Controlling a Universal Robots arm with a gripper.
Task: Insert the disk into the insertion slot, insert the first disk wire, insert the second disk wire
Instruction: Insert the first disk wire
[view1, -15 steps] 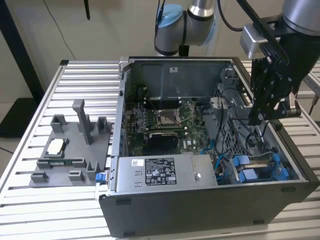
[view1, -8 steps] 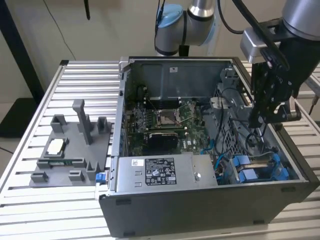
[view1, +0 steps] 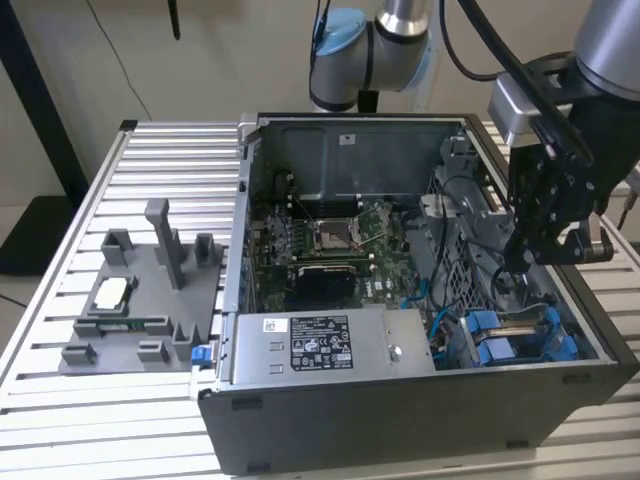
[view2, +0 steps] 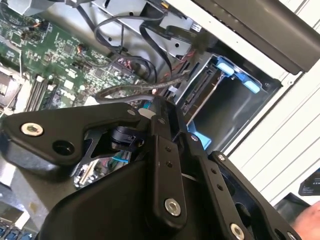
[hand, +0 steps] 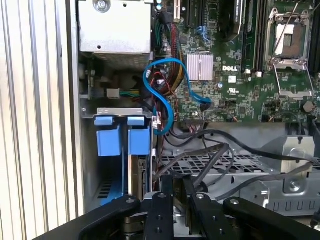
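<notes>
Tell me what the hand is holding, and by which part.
Cannot tell. The hand sits among the black cables near the insertion slot; whether it grips one is hidden.

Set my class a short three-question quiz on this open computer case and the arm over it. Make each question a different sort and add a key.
1. True or false: the computer case lies open, with its motherboard in sight.
2. The plastic tabs on the insertion slot are: A red, B blue, C yellow.
3. In the exterior view, over which end of the case does the gripper hang?

Key: 1 true; 2 B; 3 the exterior view's right end.
</notes>
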